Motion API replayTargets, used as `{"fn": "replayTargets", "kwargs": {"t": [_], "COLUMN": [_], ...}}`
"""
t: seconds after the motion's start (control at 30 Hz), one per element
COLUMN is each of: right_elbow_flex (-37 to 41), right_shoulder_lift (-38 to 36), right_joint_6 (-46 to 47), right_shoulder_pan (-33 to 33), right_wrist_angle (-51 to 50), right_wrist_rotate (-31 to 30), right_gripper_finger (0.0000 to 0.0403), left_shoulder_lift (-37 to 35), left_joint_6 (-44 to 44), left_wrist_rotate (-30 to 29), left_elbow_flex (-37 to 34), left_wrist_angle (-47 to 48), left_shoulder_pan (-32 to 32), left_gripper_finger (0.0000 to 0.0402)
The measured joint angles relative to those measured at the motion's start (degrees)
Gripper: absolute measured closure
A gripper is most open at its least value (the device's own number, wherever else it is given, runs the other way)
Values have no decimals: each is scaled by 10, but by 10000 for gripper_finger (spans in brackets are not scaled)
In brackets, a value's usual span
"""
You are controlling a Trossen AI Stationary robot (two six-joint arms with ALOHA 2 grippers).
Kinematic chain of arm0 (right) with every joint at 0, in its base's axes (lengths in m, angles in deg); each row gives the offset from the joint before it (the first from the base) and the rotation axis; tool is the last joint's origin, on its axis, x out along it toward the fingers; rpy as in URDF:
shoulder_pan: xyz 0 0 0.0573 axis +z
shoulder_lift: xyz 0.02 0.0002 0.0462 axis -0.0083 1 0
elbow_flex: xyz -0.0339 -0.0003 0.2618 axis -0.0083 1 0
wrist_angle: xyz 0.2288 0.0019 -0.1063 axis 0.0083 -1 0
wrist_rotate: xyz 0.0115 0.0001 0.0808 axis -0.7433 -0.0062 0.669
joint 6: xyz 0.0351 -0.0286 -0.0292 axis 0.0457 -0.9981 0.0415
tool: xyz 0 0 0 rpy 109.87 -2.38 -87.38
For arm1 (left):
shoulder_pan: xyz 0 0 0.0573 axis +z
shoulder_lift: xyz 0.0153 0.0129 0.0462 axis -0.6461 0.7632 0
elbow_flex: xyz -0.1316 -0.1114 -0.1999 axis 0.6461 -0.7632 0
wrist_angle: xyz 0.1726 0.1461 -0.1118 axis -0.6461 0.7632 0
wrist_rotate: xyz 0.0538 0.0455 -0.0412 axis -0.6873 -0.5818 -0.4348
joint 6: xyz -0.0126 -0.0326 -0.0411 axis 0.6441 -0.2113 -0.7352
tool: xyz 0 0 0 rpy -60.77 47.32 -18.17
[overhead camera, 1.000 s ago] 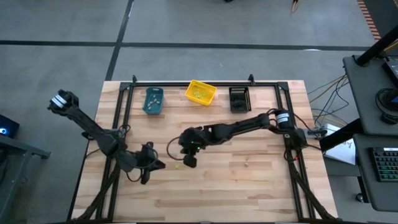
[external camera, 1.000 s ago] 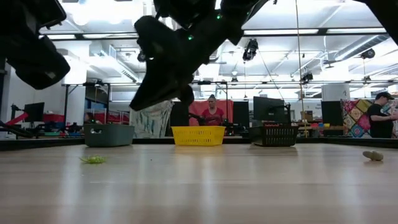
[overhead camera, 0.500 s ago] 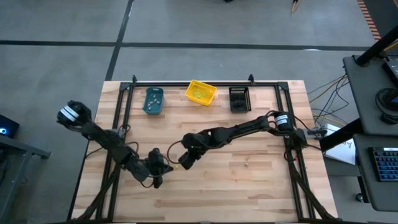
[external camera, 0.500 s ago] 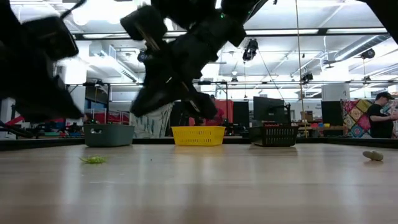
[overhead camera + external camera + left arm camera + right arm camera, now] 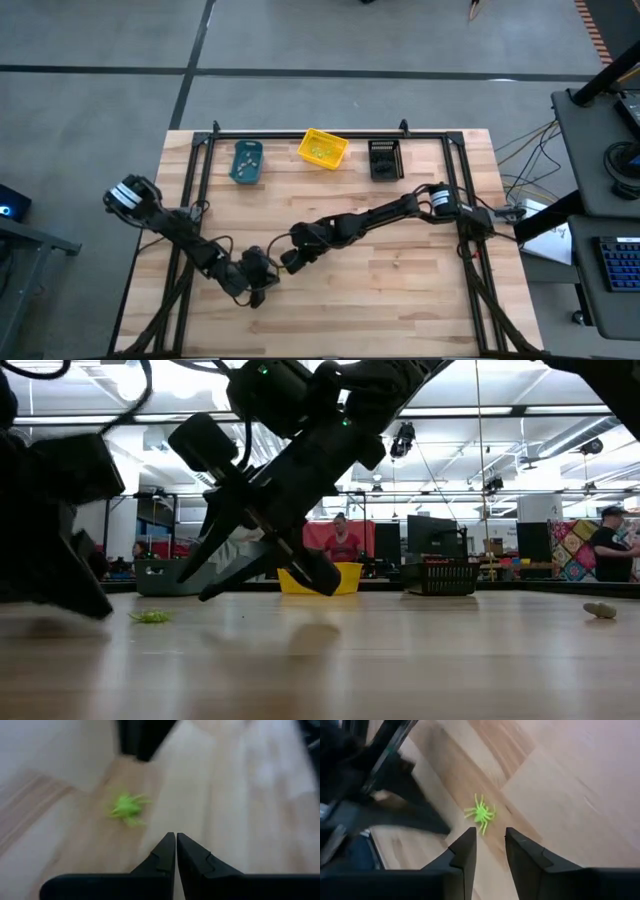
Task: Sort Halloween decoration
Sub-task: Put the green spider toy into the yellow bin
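A yellow-green spider trinket (image 5: 481, 813) lies flat on the wooden table, also seen in the left wrist view (image 5: 127, 808) and the low view (image 5: 150, 617). My right gripper (image 5: 490, 837) is open and hovers low, just short of the spider, with its fingers slanting down toward it (image 5: 265, 585). My left gripper (image 5: 175, 837) is shut and sits close to the spider on the other side (image 5: 262, 280). A pale trinket (image 5: 600, 610) lies far off toward the table's right. Neither gripper touches a trinket.
Three bins stand along the far edge: teal (image 5: 246, 162), yellow (image 5: 322, 149) with small pieces inside, and black (image 5: 385, 159). The two grippers are close together near the table's middle-left (image 5: 278, 268). People stand in the room beyond the table (image 5: 342, 540).
My right gripper has come down and moved toward the table's left and near edge, closing in on the green spider. My left gripper has come down, also toward the spider. The spider has stayed where it was.
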Motion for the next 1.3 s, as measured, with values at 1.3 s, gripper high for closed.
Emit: {"fn": "replayTargets", "kwargs": {"t": [1.3], "right_elbow_flex": [-1], "right_shoulder_lift": [37], "right_joint_6": [7], "right_shoulder_pan": [19], "right_wrist_angle": [54], "right_wrist_rotate": [-53], "right_gripper_finger": [333], "left_shoulder_lift": [30], "left_joint_6": [4], "left_wrist_rotate": [-61], "left_elbow_flex": [0], "left_wrist_angle": [-18], "left_shoulder_pan": [9], "left_gripper_finger": [401]}}
